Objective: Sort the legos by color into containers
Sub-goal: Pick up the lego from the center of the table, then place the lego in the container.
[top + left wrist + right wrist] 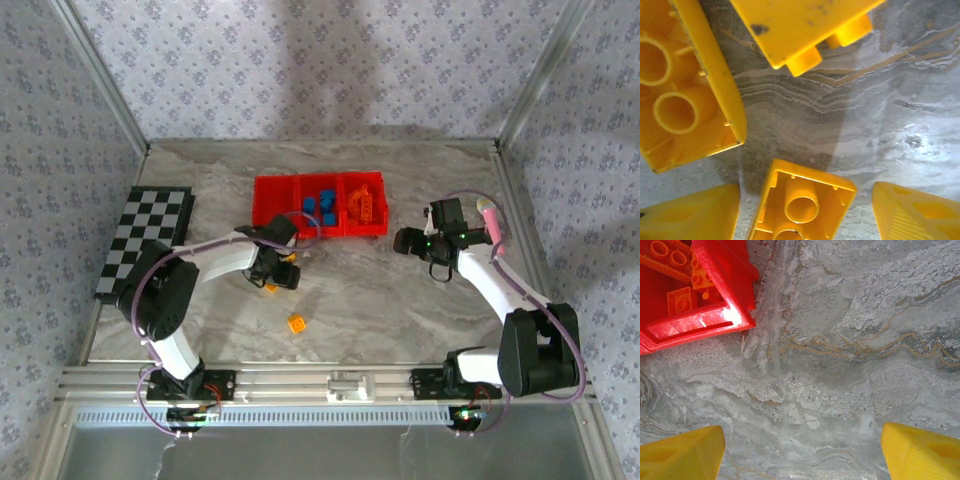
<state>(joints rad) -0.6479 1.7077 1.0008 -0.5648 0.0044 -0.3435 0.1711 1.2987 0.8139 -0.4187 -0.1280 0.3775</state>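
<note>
**Left claw open around a yellow brick, right claw hanging wide by the bins**

Over on the left, the left claw (272,272) is hovering low over the middle of the counter (380,290), just in front of the near-left corner of the red containers (272,200). Its wrist camera is showing the two yellow fingers (695,215) standing apart, with a small yellow brick (802,200) sitting between them, hollow underside up. A sliver of counter is showing on each side of that brick, so the claw is released and not pinching yet. A longer yellow brick (685,85) is lying just beside it, also underside up. A third yellow brick (800,25) is lying beyond, studs facing the claw.

A lone yellow-orange brick (296,323) is sitting apart from that cluster, nearer the counter's near edge.

The containers are sitting toward the far edge, about centre. Blue bricks (318,203) are resting in the middle compartment and orange bricks (365,205) in the right one.

On the right, the right claw (408,240) is hanging just off the containers' near-right corner. It is released, with its fingers spread wide and bare veined counter between them. Its wrist camera is catching that red corner with orange bricks inside. A pink cylinder (492,222) is showing near the right edge, just beside the right arm. A checkered board (145,240) is lying along the left edge.
</note>
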